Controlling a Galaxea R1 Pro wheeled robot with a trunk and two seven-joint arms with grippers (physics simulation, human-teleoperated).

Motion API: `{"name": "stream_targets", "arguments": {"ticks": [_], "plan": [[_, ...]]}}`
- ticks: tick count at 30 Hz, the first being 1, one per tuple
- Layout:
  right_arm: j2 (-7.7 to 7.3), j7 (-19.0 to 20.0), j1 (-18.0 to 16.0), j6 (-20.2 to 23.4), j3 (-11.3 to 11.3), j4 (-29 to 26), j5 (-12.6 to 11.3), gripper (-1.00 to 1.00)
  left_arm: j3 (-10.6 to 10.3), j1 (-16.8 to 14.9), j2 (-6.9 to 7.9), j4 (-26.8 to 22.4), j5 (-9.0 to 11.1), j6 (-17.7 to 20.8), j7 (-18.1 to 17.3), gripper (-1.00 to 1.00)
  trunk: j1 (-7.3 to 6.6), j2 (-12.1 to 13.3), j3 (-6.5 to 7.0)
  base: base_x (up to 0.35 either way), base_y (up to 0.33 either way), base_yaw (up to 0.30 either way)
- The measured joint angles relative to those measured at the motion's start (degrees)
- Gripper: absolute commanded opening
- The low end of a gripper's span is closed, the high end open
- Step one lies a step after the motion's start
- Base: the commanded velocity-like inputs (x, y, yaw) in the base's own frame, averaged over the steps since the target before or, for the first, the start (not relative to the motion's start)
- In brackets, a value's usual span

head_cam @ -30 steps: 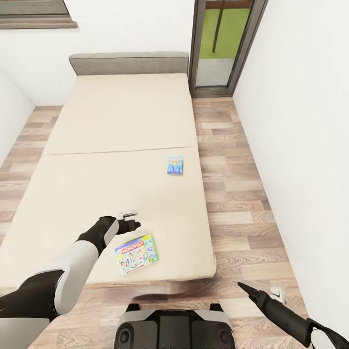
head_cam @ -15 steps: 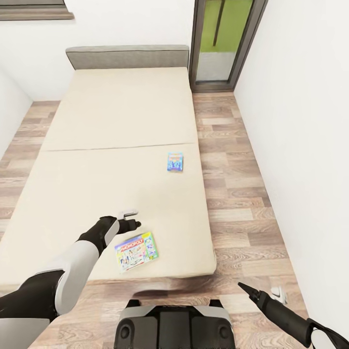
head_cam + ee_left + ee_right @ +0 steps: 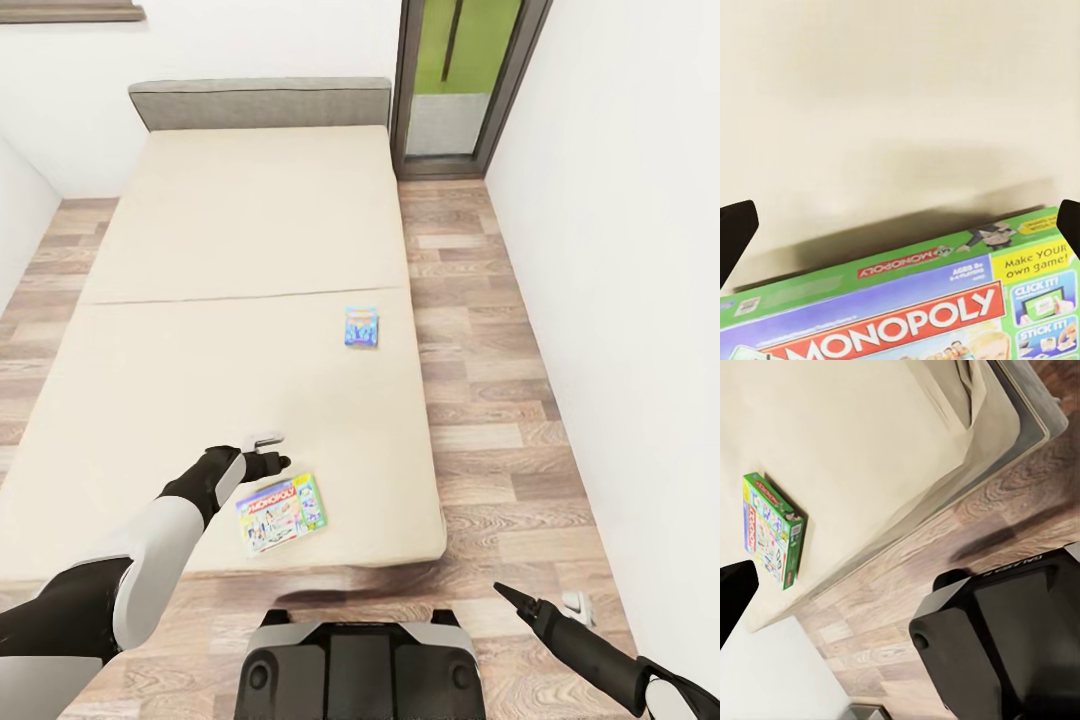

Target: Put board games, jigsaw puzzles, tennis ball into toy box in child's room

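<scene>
Nearest me, the Monopoly board game (image 3: 282,513) lies flat on the bed (image 3: 200,300), close to its foot edge. My left gripper (image 3: 266,453) hangs just above and beside it, fingers spread wide, with the green box edge (image 3: 907,262) between their dark tips in the wrist view. Farther up the mattress, near its right edge, lies the small blue game box (image 3: 361,327). My right gripper (image 3: 508,598) is high over the wood-plank floor (image 3: 480,400); whether it is open I cannot tell.

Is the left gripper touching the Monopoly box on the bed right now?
Apart. In the left wrist view the Monopoly box lies flat on the bed, with both dark fingertips out at its sides, clear of it. The head view shows the left gripper just beyond its far edge.
</scene>
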Motion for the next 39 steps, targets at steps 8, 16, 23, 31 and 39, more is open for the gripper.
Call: {"name": "stream_targets", "arguments": {"ticks": [8,16,23,31,39], "plan": [[-0.03,-0.07,0.0,0.0,0.0,0.52,0.0,1.0,0.26,0.0,-0.01,0.01,-0.05,-0.73,0.06,1.0,0.0,0.0,-0.75,0.0,0.0,0.0],[-0.03,-0.08,0.0,0.0,0.0,0.95,0.0,1.0,0.41,0.0,0.21,-0.04,0.07,-1.95,0.07,1.0,0.0,0.0,-1.49,0.0,0.0,0.0],[-0.03,-0.08,0.0,0.0,0.0,1.01,-0.02,1.0,0.46,0.0,0.25,-0.12,0.13,-2.17,0.07,1.0,0.0,0.0,-2.15,0.0,0.0,0.0],[-0.03,-0.12,0.0,-0.03,0.0,1.02,-0.01,1.0,0.49,0.0,0.14,-0.23,0.17,-2.2,0.07,1.0,0.0,0.0,-2.89,0.0,0.0,0.0],[-0.03,-0.15,0.0,-0.08,0.0,1.02,-0.04,1.0,0.47,0.0,0.09,-0.25,0.17,-2.26,0.07,1.0,0.0,0.0,-3.61,0.0,0.0,0.0]]}}
